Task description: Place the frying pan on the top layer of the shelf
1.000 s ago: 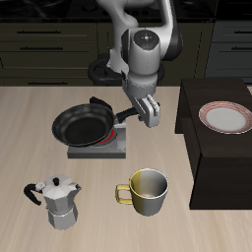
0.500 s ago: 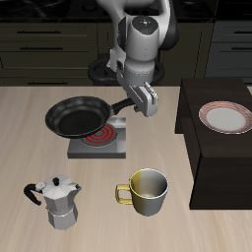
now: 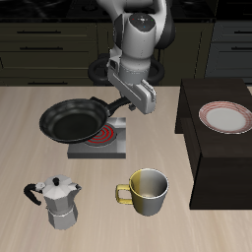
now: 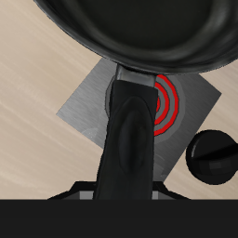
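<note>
Since the earlier frames, the frying pan (image 3: 75,120) has risen a little higher and swung farther out from the shelf (image 3: 221,148), carried by the gripper (image 3: 131,101). Its fingers pinch the pan's long handle (image 4: 126,130), with the bowl held out ahead of the claw, tilted, in the air. Directly beneath the claw sits the burner plate (image 3: 100,145), red coil (image 4: 172,100) exposed. Nearer the table's front edge stand a mug (image 3: 146,192) and a moka pot (image 3: 59,200). A plate (image 3: 224,117) rests on the shelf's top.

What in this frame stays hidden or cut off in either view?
- Gripper fingertips: exterior view too small; wrist view's dark edge hides them on the frying pan handle.
- Pan rim: cut off in wrist view.
- Shelf: cut by exterior edge.
- Burner plate: partly under the handle.
</note>
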